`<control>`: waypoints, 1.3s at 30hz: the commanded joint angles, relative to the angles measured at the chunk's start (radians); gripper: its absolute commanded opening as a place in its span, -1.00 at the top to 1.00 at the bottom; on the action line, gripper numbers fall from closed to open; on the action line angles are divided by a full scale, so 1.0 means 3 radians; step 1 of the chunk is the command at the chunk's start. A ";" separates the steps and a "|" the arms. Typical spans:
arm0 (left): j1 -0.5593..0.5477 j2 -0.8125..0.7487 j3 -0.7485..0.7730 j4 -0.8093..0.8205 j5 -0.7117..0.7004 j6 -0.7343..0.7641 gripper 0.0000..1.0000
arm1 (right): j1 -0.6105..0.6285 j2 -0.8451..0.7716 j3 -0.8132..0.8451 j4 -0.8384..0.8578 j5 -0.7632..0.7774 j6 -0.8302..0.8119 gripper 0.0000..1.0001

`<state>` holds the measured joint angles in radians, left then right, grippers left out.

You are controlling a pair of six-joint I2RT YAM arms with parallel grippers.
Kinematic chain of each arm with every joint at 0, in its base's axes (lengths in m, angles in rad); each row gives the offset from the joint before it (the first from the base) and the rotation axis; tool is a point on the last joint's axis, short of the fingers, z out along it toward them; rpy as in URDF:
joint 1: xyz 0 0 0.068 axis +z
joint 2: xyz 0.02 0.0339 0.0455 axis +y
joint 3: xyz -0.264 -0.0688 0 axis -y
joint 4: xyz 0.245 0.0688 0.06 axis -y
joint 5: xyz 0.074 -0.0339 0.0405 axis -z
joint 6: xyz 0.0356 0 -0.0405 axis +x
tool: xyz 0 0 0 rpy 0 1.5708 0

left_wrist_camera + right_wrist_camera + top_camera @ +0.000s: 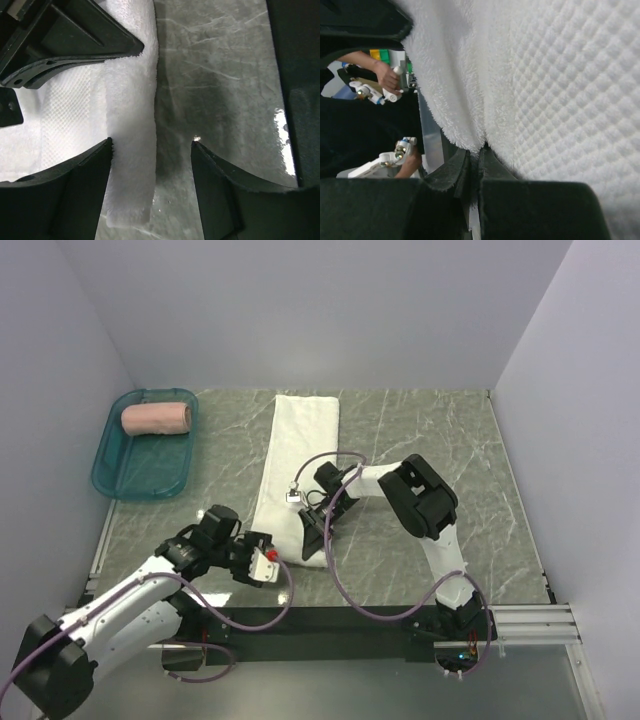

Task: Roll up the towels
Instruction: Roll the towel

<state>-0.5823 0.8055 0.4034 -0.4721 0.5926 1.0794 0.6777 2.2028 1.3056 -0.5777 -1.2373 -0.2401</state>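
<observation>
The white towel [300, 455] lies as a long folded strip down the middle of the table. My right gripper [312, 535] is shut on its near edge and pinches a fold of the cloth [545, 75] between the jaws [476, 150]. My left gripper [268, 562] is open at the towel's near left corner. In the left wrist view a thick towel edge [130, 100] lies between my fingers [151, 142], against the left one. The salmon-pink towel [156, 418] lies rolled in the teal tray.
The teal plastic tray [125, 480] stands at the far left by the wall. Pale walls close in the left, back and right. The right gripper's black body [65, 40] is close to my left fingers. Grey marbled tabletop [440, 440] lies right of the towel.
</observation>
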 commanded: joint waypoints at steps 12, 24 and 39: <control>-0.0166 0.1180 0.0199 0.0214 -0.0319 -0.0044 0.50 | -0.0050 -0.0168 -0.0087 0.0054 0.0401 -0.0002 0.67; -0.0109 0.2162 0.1099 -0.1140 0.0193 -0.0284 0.92 | -0.0495 -0.1957 -0.0854 0.0310 0.1658 -0.0073 -0.02; 0.0407 0.4324 0.2858 -0.2251 0.0469 -0.0561 0.97 | -0.0144 -0.3697 -0.1458 -0.0314 0.2544 -0.1045 0.10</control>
<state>-0.4755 1.9945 1.1995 -1.1240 0.8009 0.9009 0.5449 1.1110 0.8856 -0.6209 -0.5697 -0.4423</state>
